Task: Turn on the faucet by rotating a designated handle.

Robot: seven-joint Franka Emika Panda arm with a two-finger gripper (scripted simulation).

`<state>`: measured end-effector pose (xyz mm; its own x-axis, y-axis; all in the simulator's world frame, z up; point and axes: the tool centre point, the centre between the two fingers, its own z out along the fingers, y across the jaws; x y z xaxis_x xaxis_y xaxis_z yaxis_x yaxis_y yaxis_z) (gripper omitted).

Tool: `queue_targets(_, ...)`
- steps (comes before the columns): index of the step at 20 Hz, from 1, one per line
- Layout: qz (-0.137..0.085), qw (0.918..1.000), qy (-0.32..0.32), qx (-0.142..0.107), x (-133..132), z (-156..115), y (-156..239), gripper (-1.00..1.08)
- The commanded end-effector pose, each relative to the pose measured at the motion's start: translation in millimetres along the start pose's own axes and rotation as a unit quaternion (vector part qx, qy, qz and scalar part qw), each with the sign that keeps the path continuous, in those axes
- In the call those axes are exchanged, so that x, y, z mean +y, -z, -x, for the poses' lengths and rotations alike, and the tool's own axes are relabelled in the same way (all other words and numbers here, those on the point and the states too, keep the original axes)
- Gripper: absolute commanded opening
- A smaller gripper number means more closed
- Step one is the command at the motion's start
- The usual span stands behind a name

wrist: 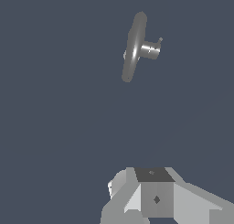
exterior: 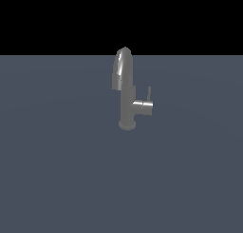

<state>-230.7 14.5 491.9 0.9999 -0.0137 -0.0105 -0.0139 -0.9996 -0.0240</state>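
Exterior view, going left to right: bare grey bench on the left side, then the faucet standing upright near the middle of the frame, round base on the bench, arched spout curving toward the exterior view's left; just right of the column sits the short side stub, and the handle rises from the stub's end as a thin vertical rod, the rightmost piece of the fixture. No arm shows in this view. Wrist view looks down on the faucet from above, well apart from the camera, with the handle a tiny nub at the stub's tip; the pincer shows only as its grey body at the frame edge, fingertips out of sight, so cannot tell if it is parted or closed. Judgement: step in hand is the approach, nothing touched yet. To do it well, line up on the thin rod, not the spout or stub, come in from the stub's open side, contact high on the lever for leverage, then push along an arc about the stub's axis. Risk: rod is thin, easy to slip past.
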Motion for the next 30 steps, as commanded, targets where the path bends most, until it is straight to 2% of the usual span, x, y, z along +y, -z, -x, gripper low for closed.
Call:
queue_targets(1,-0.011,0.9998,-0.012,-0.009,0.4,-9.0,-0.7,-1.0)
queue_targets(9,-0.065,0.9941,-0.069,-0.053,4.9,-51.4,-5.9,-1.0)
queue_targets(16,-0.121,0.9797,-0.127,-0.097,13.7,-94.0,-15.6,-1.0)
queue_targets(23,-0.179,0.9555,-0.186,-0.143,26.8,-136.1,-30.8,-1.0)
queue_targets(30,-0.238,0.9203,-0.246,-0.189,43.5,-176.3,-52.5,-1.0)
